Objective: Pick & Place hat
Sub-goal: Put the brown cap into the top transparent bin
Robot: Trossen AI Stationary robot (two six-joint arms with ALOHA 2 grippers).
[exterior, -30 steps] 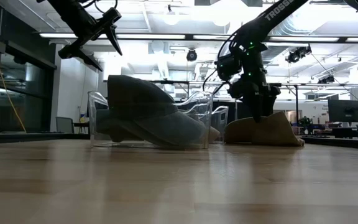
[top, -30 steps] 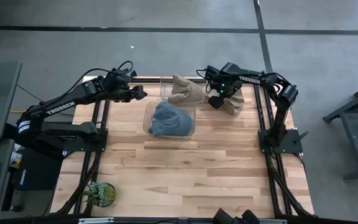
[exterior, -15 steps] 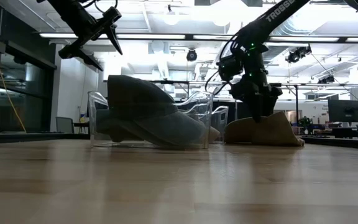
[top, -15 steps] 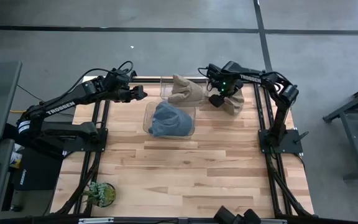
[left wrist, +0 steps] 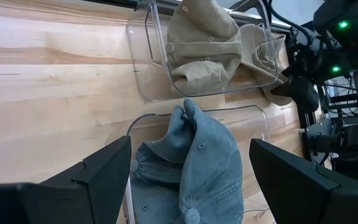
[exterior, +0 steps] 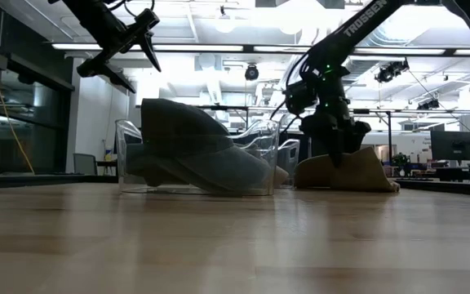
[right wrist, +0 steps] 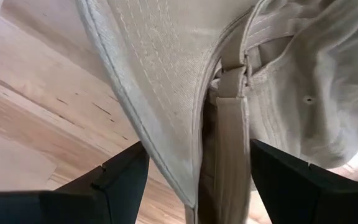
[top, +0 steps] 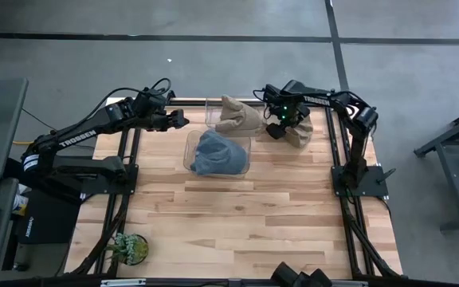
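A tan hat [top: 300, 134] lies on the wooden table at the far right, resting on its brim and crown. My right gripper [top: 276, 130] points down over its left end, open. In the right wrist view its fingers stand on either side of the brim's edge [right wrist: 166, 93] and the back strap [right wrist: 232, 124]. A blue hat [top: 217, 153] fills a clear bin [left wrist: 132, 134]. Another tan hat [top: 233, 115] sits in a second clear bin [left wrist: 143, 62] behind it. My left gripper [top: 183, 120] hangs open, high above the table, left of the bins. My right gripper comes at the tan hat from above, pointing down, with the strap and the brim's edge between its open fingers [right wrist: 117, 180]. Whether the fingers touch the cloth, I cannot tell. The hat lies on the table.
The two clear bins stand one behind the other at the table's far middle, just left of my right gripper. A small potted plant [top: 130, 249] stands at the near left corner. Black frame rails run along the left and right edges. The near half is bare wood [top: 245, 215].
My right gripper has turned a little over the tan hat on the table, its fingers staying open. The hats and bins lie as before.
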